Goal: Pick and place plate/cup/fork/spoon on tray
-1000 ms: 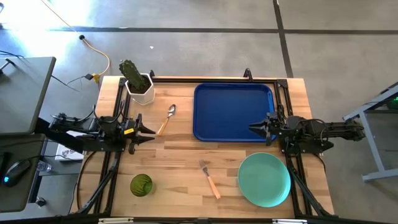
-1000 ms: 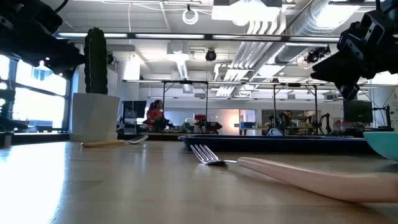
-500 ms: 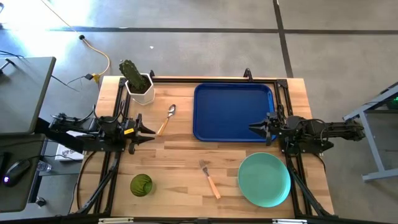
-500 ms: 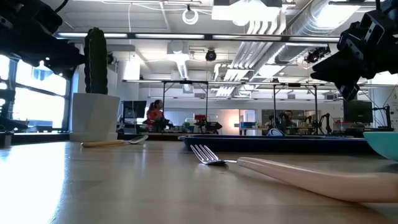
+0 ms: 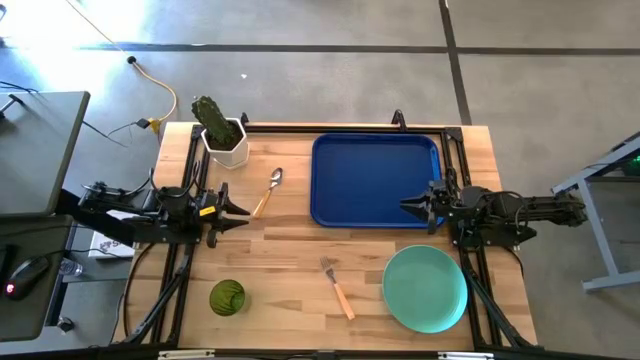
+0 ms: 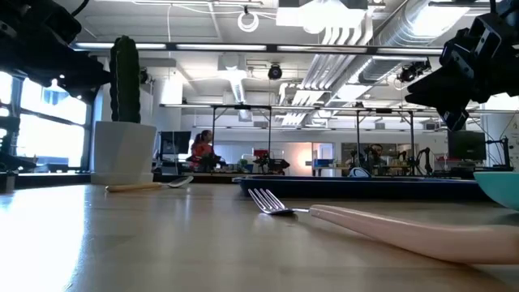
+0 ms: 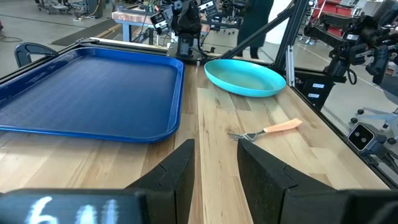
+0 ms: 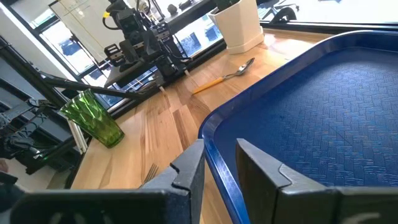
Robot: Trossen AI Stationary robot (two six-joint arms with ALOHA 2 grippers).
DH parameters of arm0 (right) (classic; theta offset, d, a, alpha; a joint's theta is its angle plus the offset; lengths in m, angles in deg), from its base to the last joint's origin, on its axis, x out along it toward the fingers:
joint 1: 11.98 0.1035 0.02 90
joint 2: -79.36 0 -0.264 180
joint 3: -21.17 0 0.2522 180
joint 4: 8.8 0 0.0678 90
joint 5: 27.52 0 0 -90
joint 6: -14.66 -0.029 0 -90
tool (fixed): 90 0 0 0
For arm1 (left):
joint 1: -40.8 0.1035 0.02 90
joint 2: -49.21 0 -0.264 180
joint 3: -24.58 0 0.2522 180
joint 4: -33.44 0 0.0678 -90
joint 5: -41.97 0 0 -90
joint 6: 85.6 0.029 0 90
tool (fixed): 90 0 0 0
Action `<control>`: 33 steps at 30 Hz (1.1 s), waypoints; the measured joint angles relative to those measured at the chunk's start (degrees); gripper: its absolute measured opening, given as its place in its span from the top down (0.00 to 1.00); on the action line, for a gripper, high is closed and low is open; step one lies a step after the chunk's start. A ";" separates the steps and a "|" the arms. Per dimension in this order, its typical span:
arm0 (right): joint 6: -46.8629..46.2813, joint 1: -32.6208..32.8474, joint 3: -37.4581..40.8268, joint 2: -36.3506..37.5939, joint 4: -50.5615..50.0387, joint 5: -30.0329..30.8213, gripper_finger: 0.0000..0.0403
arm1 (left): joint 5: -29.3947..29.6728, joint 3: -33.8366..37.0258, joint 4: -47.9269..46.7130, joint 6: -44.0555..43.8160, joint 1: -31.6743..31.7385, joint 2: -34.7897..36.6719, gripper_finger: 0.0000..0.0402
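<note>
The dark-blue tray point(image 5: 375, 180) lies at the far right of the table. The mint-green plate point(image 5: 425, 290) rests flat at the near right, with the fork point(image 5: 337, 286) to its left. The spoon point(image 5: 268, 190) lies just left of the tray. The green cup point(image 5: 227, 297) stands at the near left. My left gripper point(image 5: 242, 215) hovers open at the table's left side, pointing level toward the right. My right gripper point(image 5: 407, 209) hovers open over the tray's near right corner, pointing left. Nothing is between either pair of fingers point(image 7: 177, 174) point(image 8: 261, 168).
A cactus in a white pot point(image 5: 222, 132) stands at the far left corner. Bare wood point(image 5: 290, 245) lies between the spoon, fork and cup. Black frame rails point(image 5: 180, 270) run along both short sides of the table.
</note>
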 joint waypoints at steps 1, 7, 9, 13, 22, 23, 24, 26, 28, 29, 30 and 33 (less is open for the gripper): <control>0.00 0.01 0.00 0.01 0.00 0.01 0.80 | -0.01 0.00 -0.01 0.00 0.01 0.00 0.73; 0.00 0.01 0.02 0.02 0.00 0.00 0.80 | 0.01 0.00 -0.02 0.00 0.00 0.00 0.73; 0.00 0.00 0.00 0.02 0.00 0.00 0.80 | 0.01 -0.01 -0.01 0.00 0.01 0.00 0.73; 0.00 0.01 0.00 0.02 0.00 0.00 0.80 | 0.01 0.00 0.00 0.00 0.00 0.00 0.73; 0.00 0.01 0.00 0.02 0.02 0.02 0.80 | 0.01 0.00 -0.01 0.00 0.01 0.00 0.73; 0.00 0.00 0.00 0.02 0.04 0.02 0.80 | 0.01 0.00 0.00 0.00 0.00 0.00 0.73; 0.00 0.01 0.00 0.02 0.08 0.02 0.80 | 0.01 0.00 -0.01 0.00 0.00 0.00 0.73; -0.01 0.02 0.01 0.01 0.16 0.02 0.80 | 0.01 0.00 0.03 -0.17 0.01 0.00 0.73; -0.91 0.00 0.02 0.02 0.31 0.02 0.80 | 0.01 0.00 0.05 -1.41 0.00 0.00 0.73; -2.27 0.00 0.01 0.01 0.47 0.08 0.80 | 0.01 0.00 0.05 -1.49 0.02 0.00 0.73; -3.98 0.00 0.00 0.02 0.54 0.67 0.80 | 0.01 0.00 0.05 -1.45 0.01 0.00 0.73; -10.04 -0.11 0.00 0.00 0.55 1.73 0.80 | 0.01 0.00 0.05 -1.46 0.00 0.00 0.73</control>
